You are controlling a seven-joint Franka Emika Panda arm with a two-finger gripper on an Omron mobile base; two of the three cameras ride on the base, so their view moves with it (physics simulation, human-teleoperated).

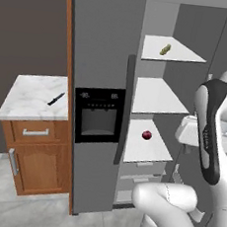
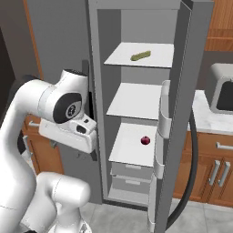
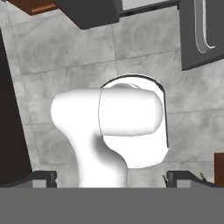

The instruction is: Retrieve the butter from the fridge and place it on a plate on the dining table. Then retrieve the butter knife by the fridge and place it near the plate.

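Nearest, gripper (image 3: 111, 177) aimed straight down at the grey tiled floor (image 3: 52, 57), fingers spread wide apart and holding nothing. Beyond it, fridge (image 1: 103, 60) with its right door (image 2: 175, 136) swung open: small red fruit (image 2: 145, 140) on the lowest shelf, a bare shelf above, and the butter (image 2: 140, 56) lying on the top shelf, well apart from the hand. Off to the left, butter knife (image 1: 56, 99) lying on the marble counter (image 1: 27, 101) beside the fridge.

fridge (image 1: 103, 60) right door open | butter (image 1: 165, 49) top shelf | butter knife (image 1: 56, 98) on left counter (image 1: 27, 99)
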